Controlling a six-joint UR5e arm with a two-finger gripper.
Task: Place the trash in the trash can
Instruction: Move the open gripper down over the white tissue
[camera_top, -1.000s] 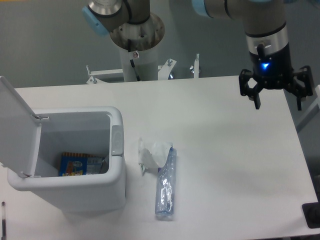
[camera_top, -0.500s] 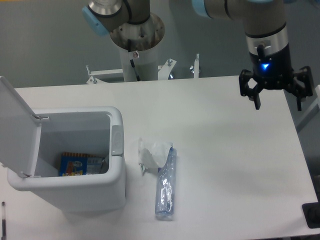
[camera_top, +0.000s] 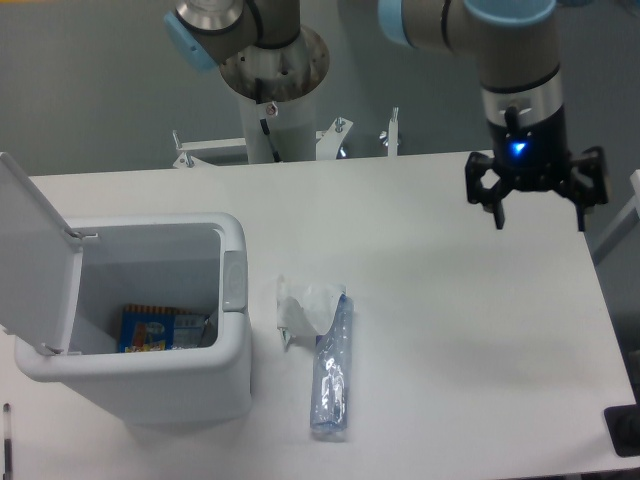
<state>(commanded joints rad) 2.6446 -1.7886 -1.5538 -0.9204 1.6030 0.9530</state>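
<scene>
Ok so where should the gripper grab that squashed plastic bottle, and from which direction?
Probably from straight above, closing across the narrow width of the bottle near its middle. It lies flat on the table, long axis running roughly toward and away from the camera. Stay below the top end, where the crumpled paper touches it. The gripper is open and far off.

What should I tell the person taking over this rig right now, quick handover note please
Gripper: open, empty, above the table's far right side, away from the trash.
Trash can: front left, lid up; a printed snack packet lies inside.
Crumpled white paper: on the table right of the can, touching the bottle's top end.
Squashed clear plastic bottle: flat on the table beside the paper.
Done: neither piece binned.
Left: pick up both, drop them in the can.
</scene>
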